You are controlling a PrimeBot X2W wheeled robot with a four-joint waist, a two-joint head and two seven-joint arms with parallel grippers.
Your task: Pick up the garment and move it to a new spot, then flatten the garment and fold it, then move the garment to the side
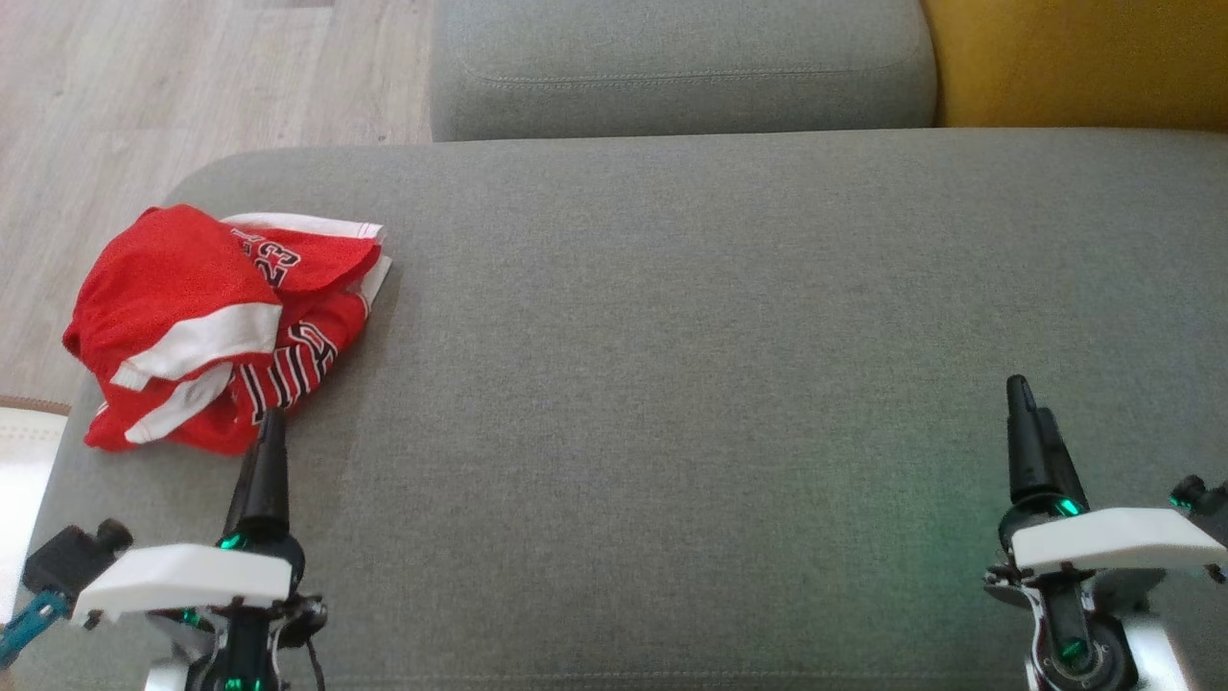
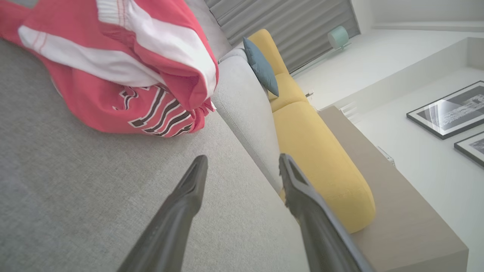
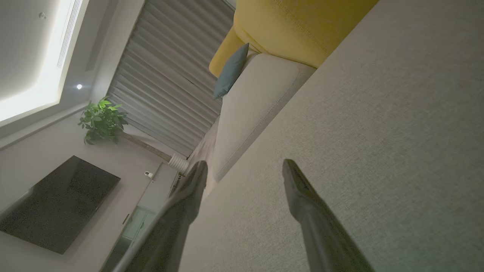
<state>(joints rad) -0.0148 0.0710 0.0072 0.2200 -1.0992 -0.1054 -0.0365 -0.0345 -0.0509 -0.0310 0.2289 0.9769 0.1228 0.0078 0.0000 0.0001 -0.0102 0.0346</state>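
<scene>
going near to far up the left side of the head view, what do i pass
left tool, open → red and white garment, crumpled on the grey sofa seat → wood floor

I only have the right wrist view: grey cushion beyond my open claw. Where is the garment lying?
Observer: The red and white garment lies crumpled at the left end of the grey cushion, close to its edge.
Operator: Is the left claw on it?
Observer: No. The left claw is open and empty, just short of the garment's near edge.
Operator: How far off is my side?
Observer: The right claw is over the cushion's right side, with bare cushion between it and the garment.
</scene>
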